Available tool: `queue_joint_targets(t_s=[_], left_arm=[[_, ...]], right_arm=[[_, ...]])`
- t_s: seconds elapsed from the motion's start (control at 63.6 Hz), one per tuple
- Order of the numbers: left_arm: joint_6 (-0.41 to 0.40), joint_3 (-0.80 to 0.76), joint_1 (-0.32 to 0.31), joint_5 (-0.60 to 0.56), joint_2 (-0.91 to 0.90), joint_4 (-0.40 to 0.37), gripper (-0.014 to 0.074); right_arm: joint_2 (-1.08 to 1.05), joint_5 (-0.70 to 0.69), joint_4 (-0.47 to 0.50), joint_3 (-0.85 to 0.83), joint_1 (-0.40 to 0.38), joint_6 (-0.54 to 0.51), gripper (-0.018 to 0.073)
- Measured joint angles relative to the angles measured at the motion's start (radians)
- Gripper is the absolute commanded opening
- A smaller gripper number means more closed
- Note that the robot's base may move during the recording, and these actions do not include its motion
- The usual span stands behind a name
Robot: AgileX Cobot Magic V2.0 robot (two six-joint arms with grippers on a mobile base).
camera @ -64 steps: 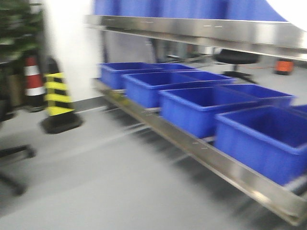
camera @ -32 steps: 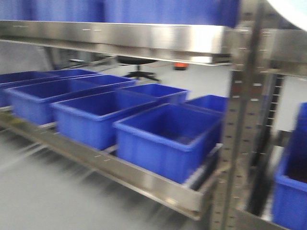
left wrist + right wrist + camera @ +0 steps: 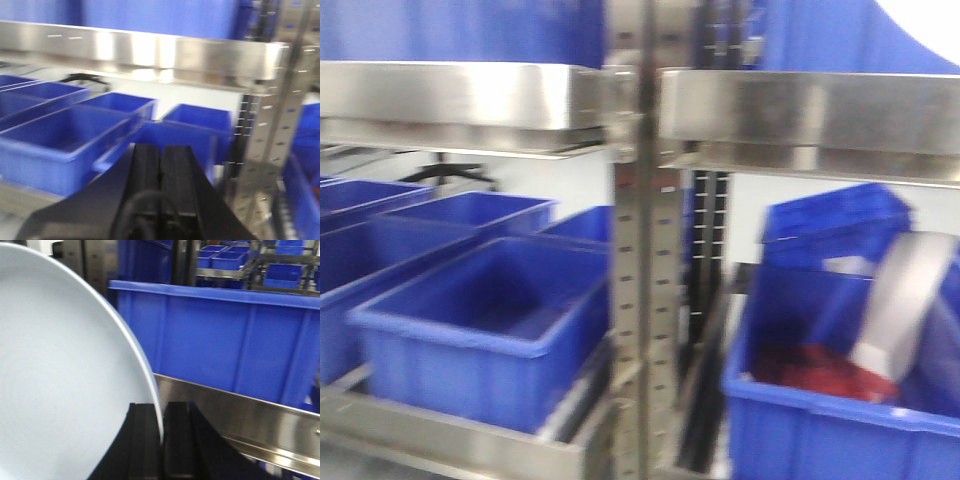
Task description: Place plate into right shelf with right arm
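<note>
The plate (image 3: 60, 380) has its rim clamped between the jaws of the right gripper (image 3: 161, 440), near the right shelf (image 3: 250, 415); the left gripper (image 3: 160, 170) is closed.

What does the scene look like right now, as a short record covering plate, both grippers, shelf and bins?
plate: white, plain, gripped at its rim, not yet on the shelf
right gripper: shut on plate
left gripper: shut, holding nothing
right shelf: steel rails and perforated upright, close ahead
blue bins: on the lower level; near left one looks empty
</note>
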Motion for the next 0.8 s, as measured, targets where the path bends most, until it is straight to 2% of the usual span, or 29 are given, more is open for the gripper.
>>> queue_joint_targets(t_s=[0.802], left_arm=[[0.000,0.000,0.000,0.000,0.000,0.000,-0.0128]], right_arm=[[0.000,0.000,0.000,0.000,0.000,0.000,0.0062]])
